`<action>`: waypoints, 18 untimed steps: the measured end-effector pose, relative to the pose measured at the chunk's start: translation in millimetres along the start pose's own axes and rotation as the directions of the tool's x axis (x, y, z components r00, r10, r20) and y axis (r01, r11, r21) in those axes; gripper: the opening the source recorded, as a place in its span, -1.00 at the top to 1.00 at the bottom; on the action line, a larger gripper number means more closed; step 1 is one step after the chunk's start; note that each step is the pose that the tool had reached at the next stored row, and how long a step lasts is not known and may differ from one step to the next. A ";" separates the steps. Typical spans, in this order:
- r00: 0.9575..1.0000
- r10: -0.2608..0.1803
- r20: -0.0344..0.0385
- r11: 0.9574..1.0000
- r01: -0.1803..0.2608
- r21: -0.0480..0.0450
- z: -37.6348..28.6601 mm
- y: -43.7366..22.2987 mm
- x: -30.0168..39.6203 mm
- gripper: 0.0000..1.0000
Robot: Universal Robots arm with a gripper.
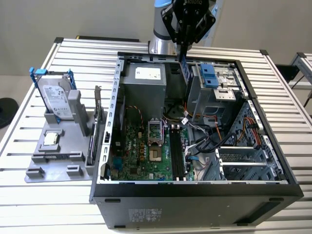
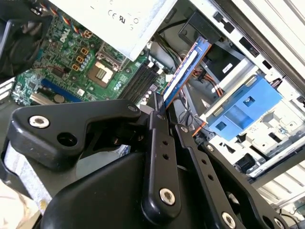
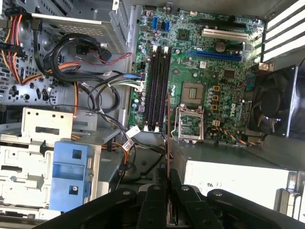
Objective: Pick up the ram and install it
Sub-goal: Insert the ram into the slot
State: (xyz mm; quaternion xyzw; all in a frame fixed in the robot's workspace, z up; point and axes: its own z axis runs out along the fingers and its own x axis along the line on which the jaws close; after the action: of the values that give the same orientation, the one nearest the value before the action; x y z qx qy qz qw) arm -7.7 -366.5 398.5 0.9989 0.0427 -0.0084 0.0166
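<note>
The gripper [image 1: 184,45] is holding the ram [image 2: 183,71] pinched between its closed jaws, hanging upright above the open computer case [image 1: 195,202].

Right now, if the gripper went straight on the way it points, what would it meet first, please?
Probably the loose cables by the memory slots, beside the power supply; the ram in the gripper would touch first, though depth is unclear.
</note>
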 end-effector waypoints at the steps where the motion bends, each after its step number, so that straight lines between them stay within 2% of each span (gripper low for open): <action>1: 1.000 0.002 0.000 1.000 -0.002 0.000 0.0 0.0 0.0 1.00; 10: 1.000 0.002 0.000 1.000 -0.002 0.000 0.5 0.1 1.4 1.00; 18: 1.000 0.002 0.001 1.000 -0.002 0.000 2.4 0.9 9.5 1.00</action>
State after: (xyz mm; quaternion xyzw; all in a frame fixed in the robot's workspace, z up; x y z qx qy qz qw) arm 1.7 -366.7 395.9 0.9990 0.0417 -0.0089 0.0166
